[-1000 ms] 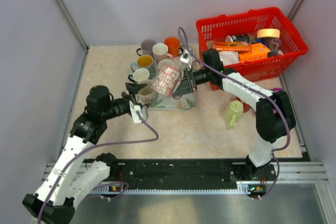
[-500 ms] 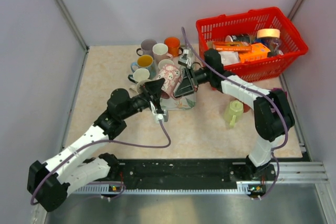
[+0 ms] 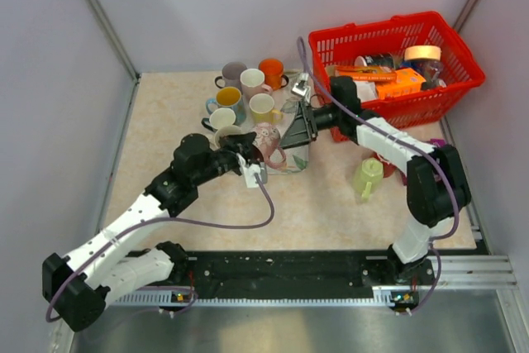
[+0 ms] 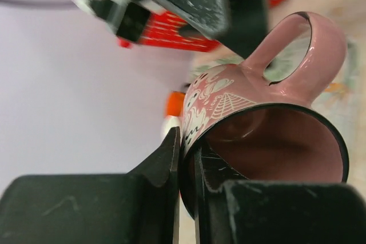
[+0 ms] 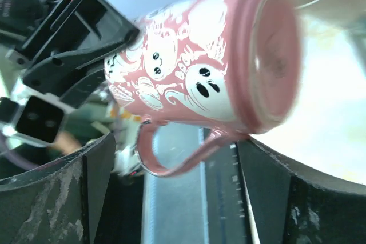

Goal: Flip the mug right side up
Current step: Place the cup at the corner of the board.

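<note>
I read the left gripper point(image 3: 250, 153) as clamped narrow on the rim of the pink mug point(image 3: 269, 137), one finger outside the wall and one inside. The mug lies on its side over the floral tray point(image 3: 294, 163), beside the other mugs point(image 3: 238, 93) on the bench point(image 3: 165, 121). Its mouth faces the left gripper. The right gripper point(image 3: 295, 127) stands wide, with the mug's base end between its jaws.

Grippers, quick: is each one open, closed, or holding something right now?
Left gripper: closed on the pink mug, pinching its rim.
Right gripper: open, jaws spread either side of the mug.
</note>
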